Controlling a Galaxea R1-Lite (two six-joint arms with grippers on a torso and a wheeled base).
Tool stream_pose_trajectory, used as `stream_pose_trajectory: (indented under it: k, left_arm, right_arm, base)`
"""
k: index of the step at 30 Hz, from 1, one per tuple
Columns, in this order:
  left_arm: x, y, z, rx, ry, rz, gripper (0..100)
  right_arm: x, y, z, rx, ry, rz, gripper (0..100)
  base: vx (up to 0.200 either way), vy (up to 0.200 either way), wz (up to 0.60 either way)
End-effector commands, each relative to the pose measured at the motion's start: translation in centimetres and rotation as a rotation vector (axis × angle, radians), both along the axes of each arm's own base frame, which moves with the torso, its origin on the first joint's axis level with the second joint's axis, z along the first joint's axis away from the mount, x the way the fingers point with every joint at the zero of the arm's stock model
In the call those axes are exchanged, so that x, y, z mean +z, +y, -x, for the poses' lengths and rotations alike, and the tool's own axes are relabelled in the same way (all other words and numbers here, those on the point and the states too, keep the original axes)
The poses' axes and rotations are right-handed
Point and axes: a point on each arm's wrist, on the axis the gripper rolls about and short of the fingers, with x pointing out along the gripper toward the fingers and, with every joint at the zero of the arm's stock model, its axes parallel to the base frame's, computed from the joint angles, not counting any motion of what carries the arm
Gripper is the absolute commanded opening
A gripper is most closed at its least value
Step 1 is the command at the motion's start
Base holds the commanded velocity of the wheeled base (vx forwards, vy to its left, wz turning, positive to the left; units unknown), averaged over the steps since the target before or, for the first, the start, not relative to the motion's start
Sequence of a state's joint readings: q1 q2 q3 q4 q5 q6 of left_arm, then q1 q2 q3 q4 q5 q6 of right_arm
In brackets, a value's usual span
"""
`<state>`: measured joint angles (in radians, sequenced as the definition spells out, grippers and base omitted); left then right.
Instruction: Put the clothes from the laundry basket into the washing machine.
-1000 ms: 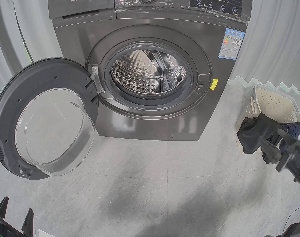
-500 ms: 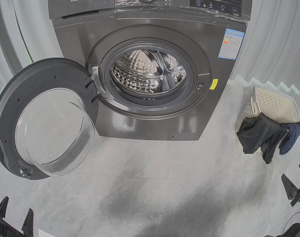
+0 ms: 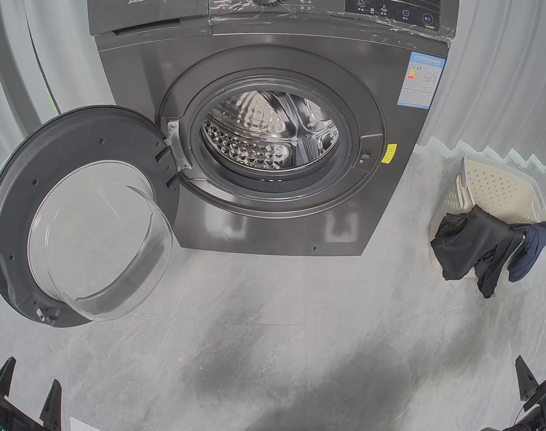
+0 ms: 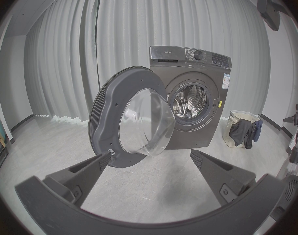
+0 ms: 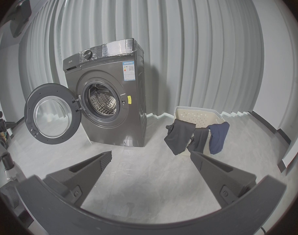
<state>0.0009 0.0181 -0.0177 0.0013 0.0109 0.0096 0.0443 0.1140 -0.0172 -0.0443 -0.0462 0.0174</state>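
Clothes [image 3: 482, 240] hang over the front rim of the laundry basket [image 3: 503, 190], which stands on the floor just to the right of the washing machine [image 3: 273, 49]; you have a black garment [image 3: 464, 240], a darker strip beside it and a navy piece [image 3: 530, 243], all bunched together and trailing down the outside wall.

Your right gripper [image 3: 539, 369] sits low and well apart from them, jaws spread and empty; your left gripper [image 4: 149, 154] is low on the far side, jaws likewise spread with nothing between them.

The likely trouble: the pieces overlap, so a pinch on one may drag the others off the rim and onto the floor; the basket looks light, so a sideways pull could tip or slide it; a long trailing end may snag on the rubber seal or fall short of the opening; the door [image 3: 21, 211] swings wide to the left and stands in the left arm's way, so the right arm seems the safer choice.

The drum [image 3: 267, 133] shows bare metal, no clothing inside; the basket's perforated back wall is bare, and its bottom is hidden behind the draped clothes.
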Motion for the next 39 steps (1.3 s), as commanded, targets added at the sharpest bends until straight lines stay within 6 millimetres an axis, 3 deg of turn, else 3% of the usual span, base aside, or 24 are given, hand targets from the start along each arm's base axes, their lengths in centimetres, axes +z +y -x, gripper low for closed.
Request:
stream_pose_trajectory:
  k: [1,8,17,39]
  left_arm:
    - [-0.51,-0.01,0.00,-0.001,0.000,-0.003,100]
    - [-0.53,0.00,-0.02,-0.002,0.003,0.010,100]
    - [-0.53,0.00,-0.02,-0.006,0.003,0.019,100]
    - [-0.50,0.00,0.00,-0.007,0.003,0.030,100]
  right_arm:
    - [-1.19,0.08,0.83,-0.029,-0.031,0.004,100]
    - [-1.15,0.12,0.81,-0.011,-0.036,0.011,100]
    - [-1.15,0.13,0.81,-0.004,-0.036,0.011,100]
    - [-1.17,0.12,0.82,-0.002,-0.036,0.011,100]
  base:
    - [0.200,0.000,0.00]
    - [0.200,0.000,0.00]
    - [0.000,0.000,0.00]
    - [0.000,-0.191,0.00]
